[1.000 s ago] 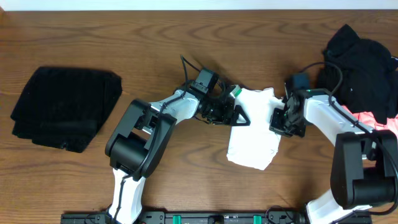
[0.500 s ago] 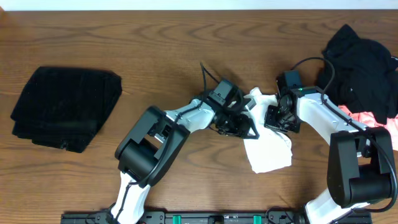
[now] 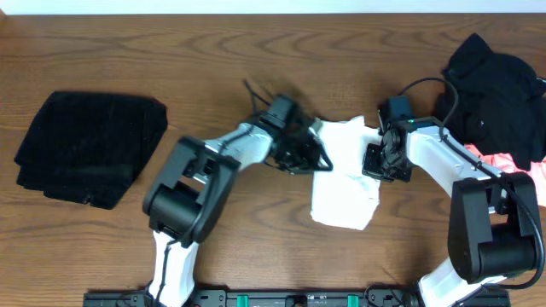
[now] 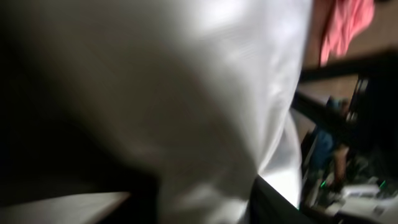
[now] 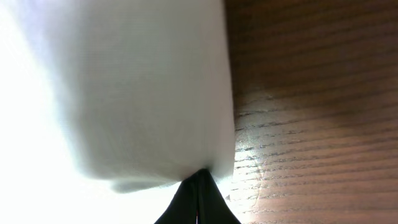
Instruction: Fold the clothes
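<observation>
**Overhead and wrist views, mid-fold.** The white T-shirt [image 3: 345, 183] lies at the centre of the worktop [image 3: 213, 51], between my two arms. Half a second ago my left arm had swung right and the shirt was pushed to the right. Now that arm is back on the left and the cloth is drawn back with it. My right fingers [image 5: 196, 205] are pressed together on the shirt's right edge. My left fingers [image 3: 309, 158] sit at its left edge and have been narrowing. Their camera is filled with blurred white cloth, so I cannot tell whether they grip. I judge this a re-spread, with no clean crease set yet. A folded black garment [image 3: 90, 149] lies far left. A black heap [image 3: 495, 94] and a pink piece [image 3: 512, 160] wait at right.
</observation>
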